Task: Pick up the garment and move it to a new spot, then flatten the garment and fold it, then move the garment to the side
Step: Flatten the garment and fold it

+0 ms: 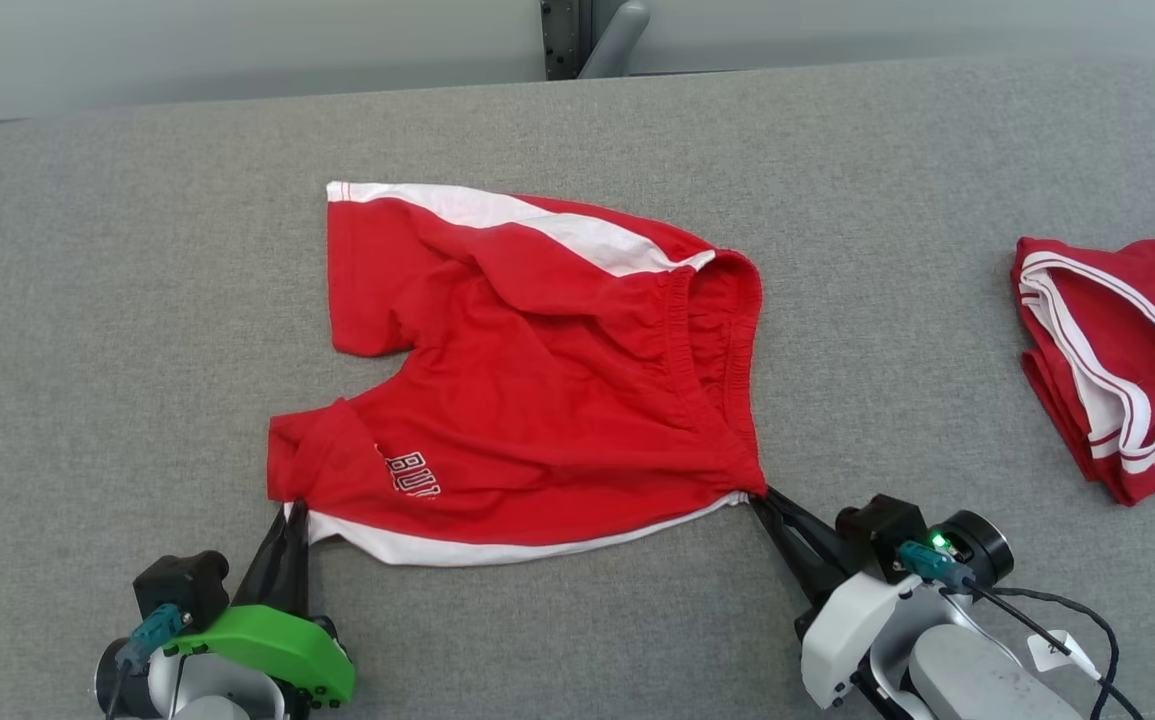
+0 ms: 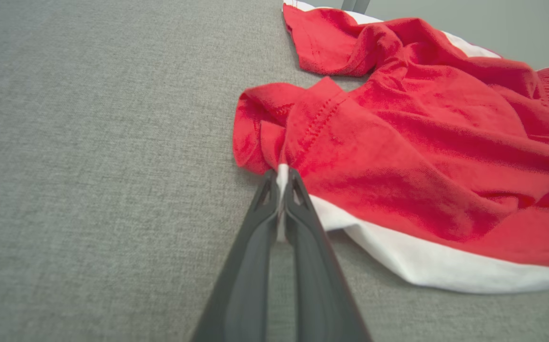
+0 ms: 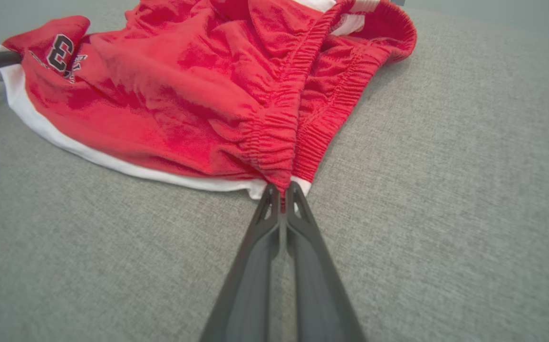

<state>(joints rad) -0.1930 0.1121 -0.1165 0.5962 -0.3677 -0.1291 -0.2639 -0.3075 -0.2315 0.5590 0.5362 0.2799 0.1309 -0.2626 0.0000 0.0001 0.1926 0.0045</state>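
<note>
The garment (image 1: pixel 537 400) is a pair of red shorts with white side stripes, lying spread and wrinkled on the grey table, waistband to the right. My left gripper (image 1: pixel 294 508) is shut on the near leg hem's white-striped corner; in the left wrist view the left gripper (image 2: pixel 281 172) pinches white fabric of the garment (image 2: pixel 421 156) between its tips. My right gripper (image 1: pixel 755 497) is shut on the near end of the elastic waistband, and in the right wrist view the right gripper (image 3: pixel 282 188) clamps the gathered garment (image 3: pixel 198 95) at that corner.
A second red garment with white trim (image 1: pixel 1117 360) lies folded at the table's right edge. The grey table (image 1: pixel 137 300) stretches wide to the left and behind the shorts. A dark post (image 1: pixel 565 35) stands beyond the far edge.
</note>
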